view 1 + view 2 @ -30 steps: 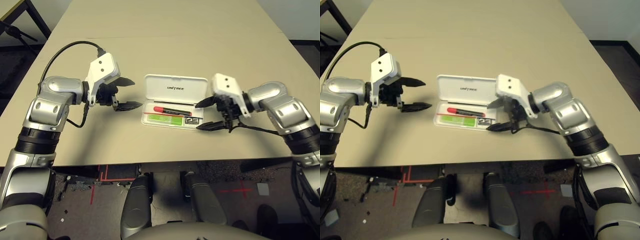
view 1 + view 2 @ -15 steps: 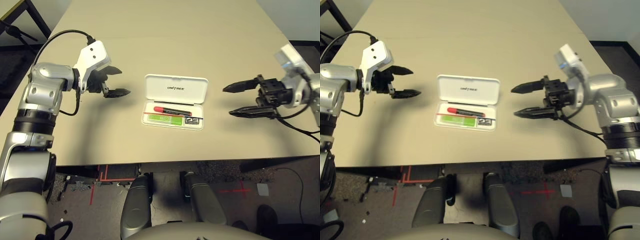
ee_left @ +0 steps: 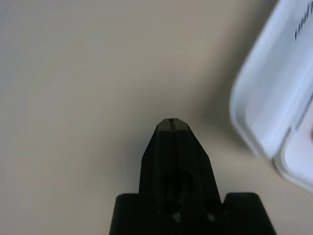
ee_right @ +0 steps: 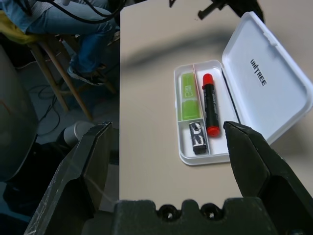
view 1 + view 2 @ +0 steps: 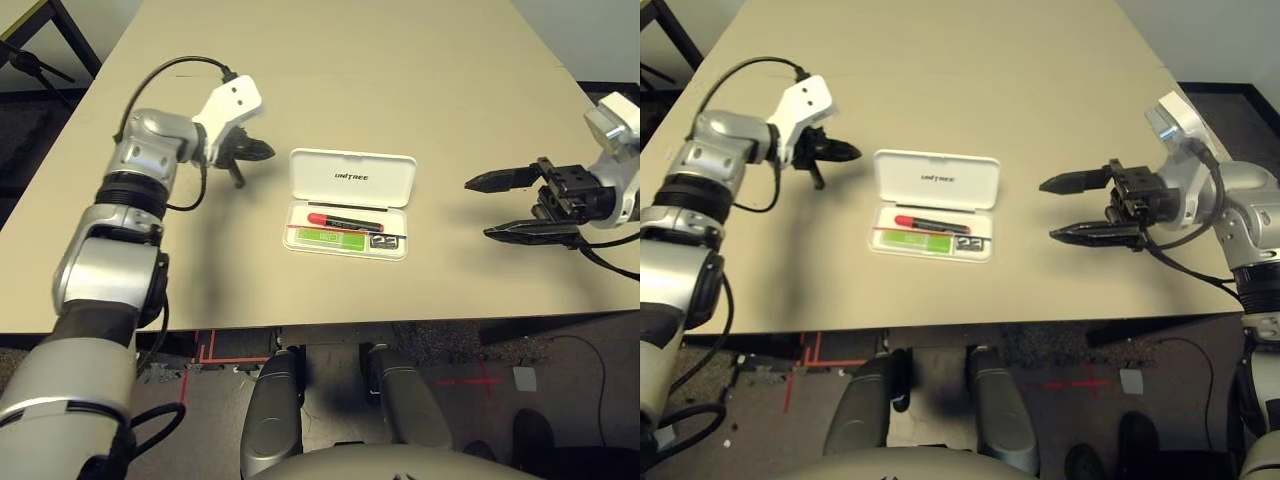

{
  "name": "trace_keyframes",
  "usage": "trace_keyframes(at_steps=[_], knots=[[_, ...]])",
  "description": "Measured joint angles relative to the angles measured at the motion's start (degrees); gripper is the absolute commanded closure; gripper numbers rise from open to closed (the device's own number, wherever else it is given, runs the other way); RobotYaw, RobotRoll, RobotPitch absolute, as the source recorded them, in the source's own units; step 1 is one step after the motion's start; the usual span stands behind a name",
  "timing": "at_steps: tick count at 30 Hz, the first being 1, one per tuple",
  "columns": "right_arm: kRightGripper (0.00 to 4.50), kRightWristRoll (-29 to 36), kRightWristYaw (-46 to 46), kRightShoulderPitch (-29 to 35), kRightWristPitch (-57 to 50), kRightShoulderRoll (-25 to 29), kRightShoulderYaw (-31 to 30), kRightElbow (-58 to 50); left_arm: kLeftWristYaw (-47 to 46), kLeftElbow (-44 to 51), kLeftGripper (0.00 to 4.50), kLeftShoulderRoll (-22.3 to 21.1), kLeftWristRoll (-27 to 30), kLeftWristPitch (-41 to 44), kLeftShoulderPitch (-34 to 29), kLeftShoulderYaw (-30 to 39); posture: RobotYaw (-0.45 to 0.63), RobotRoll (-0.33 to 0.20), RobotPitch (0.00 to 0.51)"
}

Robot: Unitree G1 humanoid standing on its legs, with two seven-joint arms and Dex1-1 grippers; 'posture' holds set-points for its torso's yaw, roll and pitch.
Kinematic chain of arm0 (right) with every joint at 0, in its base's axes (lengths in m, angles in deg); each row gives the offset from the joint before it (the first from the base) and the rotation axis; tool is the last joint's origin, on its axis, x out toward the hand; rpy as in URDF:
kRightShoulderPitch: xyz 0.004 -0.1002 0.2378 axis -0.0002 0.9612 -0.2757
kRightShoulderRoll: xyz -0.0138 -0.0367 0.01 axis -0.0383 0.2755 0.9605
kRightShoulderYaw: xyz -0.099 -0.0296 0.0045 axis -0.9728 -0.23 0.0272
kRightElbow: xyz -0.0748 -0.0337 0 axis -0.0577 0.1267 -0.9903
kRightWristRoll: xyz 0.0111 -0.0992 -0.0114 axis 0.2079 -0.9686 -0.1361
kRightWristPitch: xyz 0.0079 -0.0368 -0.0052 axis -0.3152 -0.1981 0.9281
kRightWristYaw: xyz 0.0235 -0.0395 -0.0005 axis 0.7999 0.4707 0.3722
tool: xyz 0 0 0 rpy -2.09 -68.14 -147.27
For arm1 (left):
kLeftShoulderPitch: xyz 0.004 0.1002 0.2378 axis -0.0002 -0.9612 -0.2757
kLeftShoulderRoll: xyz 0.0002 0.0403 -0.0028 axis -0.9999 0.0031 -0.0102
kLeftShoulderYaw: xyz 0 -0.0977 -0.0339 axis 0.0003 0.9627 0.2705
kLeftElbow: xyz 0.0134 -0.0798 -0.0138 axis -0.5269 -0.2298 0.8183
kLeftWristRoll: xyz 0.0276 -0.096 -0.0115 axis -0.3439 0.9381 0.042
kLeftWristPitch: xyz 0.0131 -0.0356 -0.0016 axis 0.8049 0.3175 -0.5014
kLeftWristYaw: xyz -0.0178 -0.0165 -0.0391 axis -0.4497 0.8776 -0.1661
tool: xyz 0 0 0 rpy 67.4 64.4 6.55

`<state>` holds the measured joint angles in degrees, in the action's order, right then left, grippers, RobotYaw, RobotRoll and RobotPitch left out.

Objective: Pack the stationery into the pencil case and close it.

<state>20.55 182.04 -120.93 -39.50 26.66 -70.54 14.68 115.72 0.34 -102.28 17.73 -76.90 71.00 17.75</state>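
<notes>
White pencil case [image 5: 349,203] lid up, marker [image 5: 344,220] inside, left gripper [image 5: 262,152] clenched empty, right gripper [image 5: 497,207] spread.

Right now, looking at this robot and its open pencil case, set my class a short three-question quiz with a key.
1. True or false: the pencil case lies with its lid shut.
2. Which gripper has its fingers closed together? A) left gripper B) right gripper C) both
3. Fill in: in the tray, the red-capped black marker lies between the lid and the ______ bar.

Key
1. False: the lid stands open, up behind the tray.
2. A: the left one is shut on nothing beside the case; the right one stands wide open, clear of the case.
3. Light-green: the light-green bar lies beside the marker, with the small silver-black metal piece at the tray's end.
</notes>
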Motion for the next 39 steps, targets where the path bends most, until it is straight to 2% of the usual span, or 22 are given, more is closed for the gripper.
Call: trace_keyframes(at_steps=[7, 13, 19, 26, 32, 39], knots=[[0.00, -0.1, 0.0, 2.2, -1.0, -0.4, 2.3, -1.7, 0.4, -2.2, 4.47, 3.6, 0.0, -0.3, 2.1, 0.9, -0.11, 0.000, 0.182], [0.00, -0.3, 0.0, 2.2, -1.3, -1.0, 3.2, -1.9, 3.3, 0.9, 4.47, 4.6, 0.4, 1.0, 1.8, 1.8, -0.08, 0.000, 0.177], [0.00, -1.1, 0.0, 0.0, -1.4, -2.4, 3.0, -0.9, 6.1, 12.2, 4.47, 4.4, 1.4, 4.1, -3.2, 2.1, -0.05, 0.000, 0.177], [0.00, -1.5, 0.0, -1.9, -1.2, -3.2, 2.4, 0.6, 11.0, 33.5, 4.47, 0.2, 1.6, 9.9, -13.5, 0.2, -0.03, 0.000, 0.178], [0.00, -1.5, 0.0, -2.6, -0.9, -3.8, 1.1, 1.4, 12.8, 44.6, 4.47, -2.4, 1.5, 12.6, -18.8, -2.1, -0.02, 0.000, 0.177], [0.00, -1.5, 0.0, -3.1, -0.6, -4.1, 0.7, 2.3, 15.3, 52.1, 4.47, -3.7, 1.7, 14.3, -21.7, -4.8, -0.03, 0.000, 0.177]])
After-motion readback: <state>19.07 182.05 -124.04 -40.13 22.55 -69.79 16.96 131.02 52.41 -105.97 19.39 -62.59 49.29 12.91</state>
